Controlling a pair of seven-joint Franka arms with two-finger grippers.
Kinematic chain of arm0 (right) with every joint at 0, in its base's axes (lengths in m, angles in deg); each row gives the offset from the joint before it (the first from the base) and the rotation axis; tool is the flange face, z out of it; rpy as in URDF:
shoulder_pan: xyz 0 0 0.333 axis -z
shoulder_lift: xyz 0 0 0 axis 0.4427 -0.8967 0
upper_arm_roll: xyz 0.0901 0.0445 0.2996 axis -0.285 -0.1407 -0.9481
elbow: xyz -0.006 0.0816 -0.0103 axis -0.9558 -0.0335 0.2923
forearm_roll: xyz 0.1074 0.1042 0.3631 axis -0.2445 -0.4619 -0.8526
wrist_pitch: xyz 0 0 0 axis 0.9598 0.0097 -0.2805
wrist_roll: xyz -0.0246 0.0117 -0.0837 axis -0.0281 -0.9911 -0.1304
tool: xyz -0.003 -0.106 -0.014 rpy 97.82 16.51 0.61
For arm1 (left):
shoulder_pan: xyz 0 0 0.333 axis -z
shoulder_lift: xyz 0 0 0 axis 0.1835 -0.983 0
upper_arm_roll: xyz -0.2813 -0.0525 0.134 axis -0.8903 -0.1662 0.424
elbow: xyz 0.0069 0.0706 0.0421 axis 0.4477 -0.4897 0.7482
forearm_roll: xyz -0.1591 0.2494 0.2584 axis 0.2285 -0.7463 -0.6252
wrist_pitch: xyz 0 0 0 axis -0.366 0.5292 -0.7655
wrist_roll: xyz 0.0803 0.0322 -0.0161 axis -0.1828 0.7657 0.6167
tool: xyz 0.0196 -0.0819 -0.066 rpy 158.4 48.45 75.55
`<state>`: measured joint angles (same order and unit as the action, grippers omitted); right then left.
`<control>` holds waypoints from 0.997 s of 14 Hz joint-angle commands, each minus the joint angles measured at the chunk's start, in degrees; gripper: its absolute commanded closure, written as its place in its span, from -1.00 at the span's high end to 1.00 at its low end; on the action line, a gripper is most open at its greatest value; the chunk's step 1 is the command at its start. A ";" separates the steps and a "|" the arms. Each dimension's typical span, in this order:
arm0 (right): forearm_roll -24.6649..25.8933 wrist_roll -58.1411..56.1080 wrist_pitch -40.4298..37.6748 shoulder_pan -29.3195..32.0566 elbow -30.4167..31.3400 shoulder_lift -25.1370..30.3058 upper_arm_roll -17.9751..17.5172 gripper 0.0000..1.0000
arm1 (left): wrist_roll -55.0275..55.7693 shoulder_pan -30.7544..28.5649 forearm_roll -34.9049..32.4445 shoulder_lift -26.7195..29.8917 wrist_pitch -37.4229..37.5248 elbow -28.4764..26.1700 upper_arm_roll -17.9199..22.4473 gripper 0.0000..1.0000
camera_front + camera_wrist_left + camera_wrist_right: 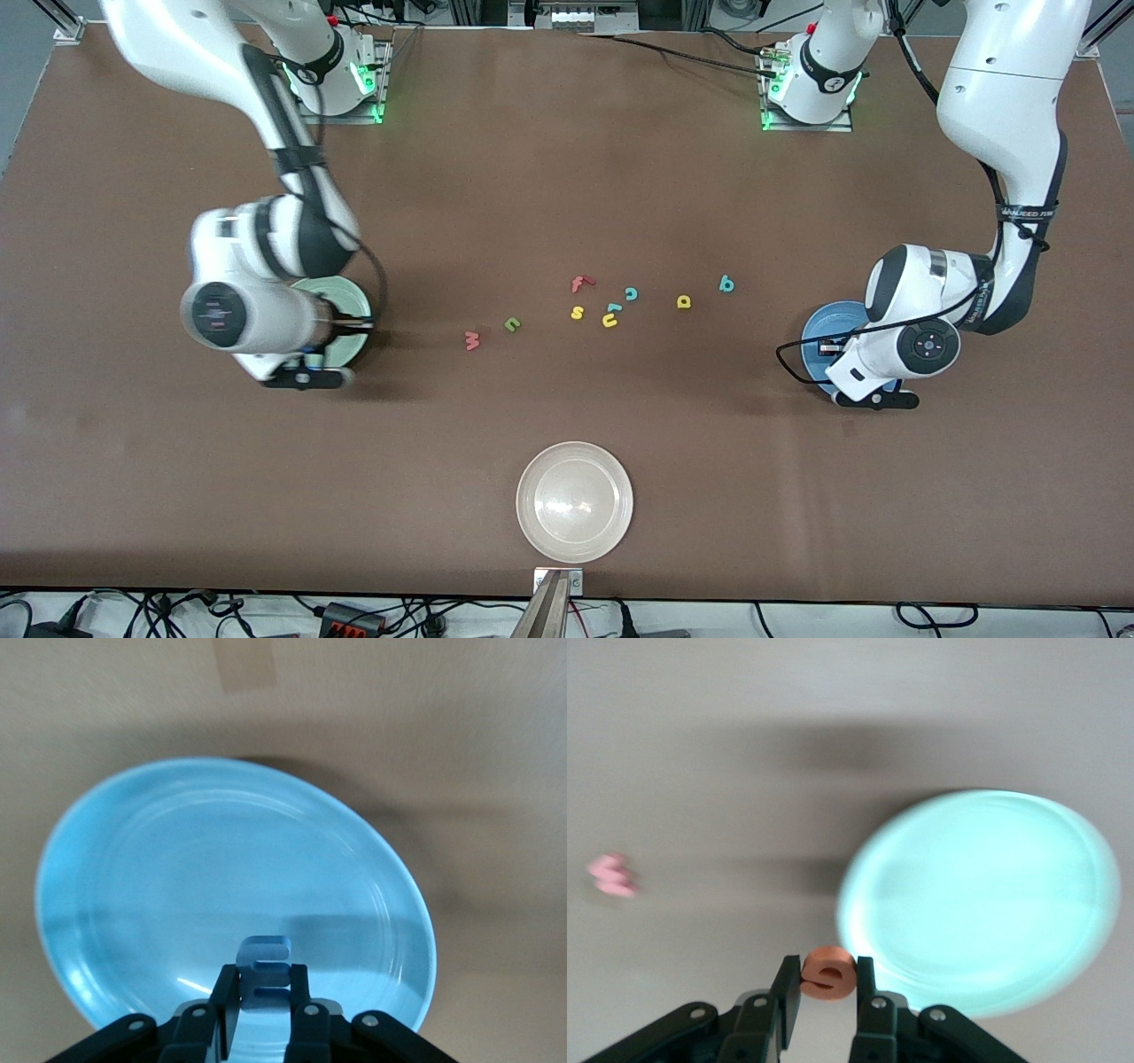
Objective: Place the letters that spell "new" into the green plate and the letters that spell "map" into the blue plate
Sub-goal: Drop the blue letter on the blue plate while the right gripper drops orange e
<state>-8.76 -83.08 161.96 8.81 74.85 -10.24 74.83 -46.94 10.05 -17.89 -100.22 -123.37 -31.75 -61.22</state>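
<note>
Two grips: left gripper (262, 1005) jaws pinch the blue "m" (264, 967) over the blue plate (133, 868); right gripper (824, 1001) jaws pinch the orange "e" (827, 973) at the green plate (983, 904) rim. Foam letters look light, squashy; best edge-held.

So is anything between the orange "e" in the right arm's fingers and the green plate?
Nothing visible. The right gripper holds the orange "e" at the green plate rim, bare table beneath.
</note>
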 commanded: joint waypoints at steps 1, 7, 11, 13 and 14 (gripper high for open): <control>0.54 -6.43 0.20 1.91 4.50 1.26 2.21 -0.82 | -0.96 -1.15 -1.37 1.99 -0.19 -0.97 -1.34 1.00; 0.54 -6.79 10.47 2.61 11.18 -1.02 2.31 -0.81 | 8.67 -1.76 1.86 6.04 9.12 -0.70 -10.90 1.00; 1.07 -6.79 13.82 3.14 11.10 -4.18 2.31 -0.55 | 12.31 -1.32 6.10 5.34 8.17 -1.40 -17.93 1.00; 1.07 -5.83 14.44 3.05 10.92 -4.54 2.40 0.41 | 12.40 -1.15 6.01 5.16 3.53 -4.11 -19.88 1.00; 1.07 -5.74 14.18 2.97 10.49 -4.28 2.40 0.99 | 12.23 -1.06 5.92 5.07 -0.33 -6.31 -20.93 1.00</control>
<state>-8.46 -89.32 175.80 11.69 85.45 -15.20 77.38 -34.59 9.79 -12.59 -95.30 -118.25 -34.14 -80.23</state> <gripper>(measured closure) 0.678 0.000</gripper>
